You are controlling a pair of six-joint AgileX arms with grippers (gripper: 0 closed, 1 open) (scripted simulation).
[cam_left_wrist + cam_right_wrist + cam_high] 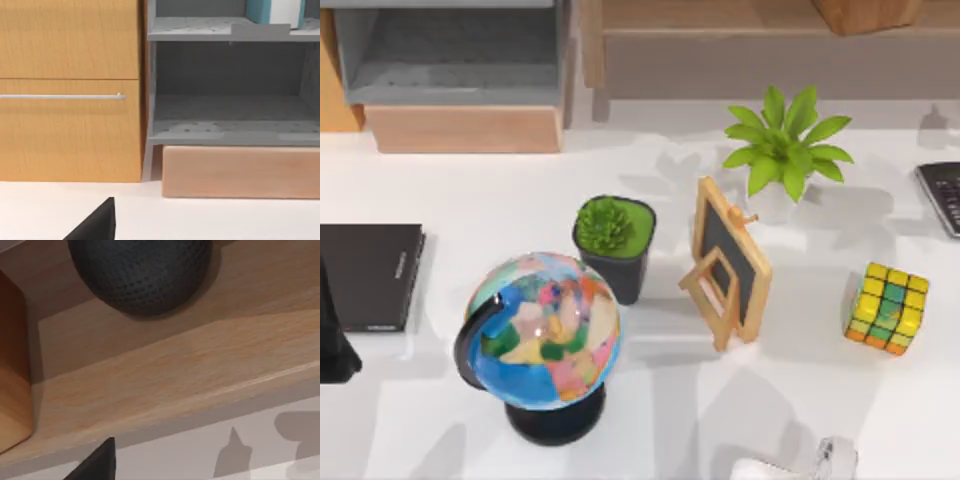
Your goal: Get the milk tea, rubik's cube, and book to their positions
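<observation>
the rubik's cube sits on the white table at the right of the top frame, tilted a little, well apart from everything but the small wooden easel with a chalkboard that stands to its left. a black pot with a green plant stands just left of the easel, and a globe on a black base stands in the lower middle of the frame, near the pot's lower left. a leafy green plant rises in the upper right, behind the easel. a thin black book lies flat at the left edge, and a dark flat object shows at the right edge, cut off by the frame. the left arm shows as a dark shape at the left edge, just below the black book; whether its pincer is open or closed cannot be told. a white object shows at the bottom edge, right of centre, and the right arm's pincer's state cannot be told either. in the left wrist view a grey shelf unit stands beside a wooden cabinet with a metal handle, and the teal book rests on the upper shelf at the top right of that frame. the right wrist view looks at a wooden shelf with a dark dimpled ball resting on it.
</observation>
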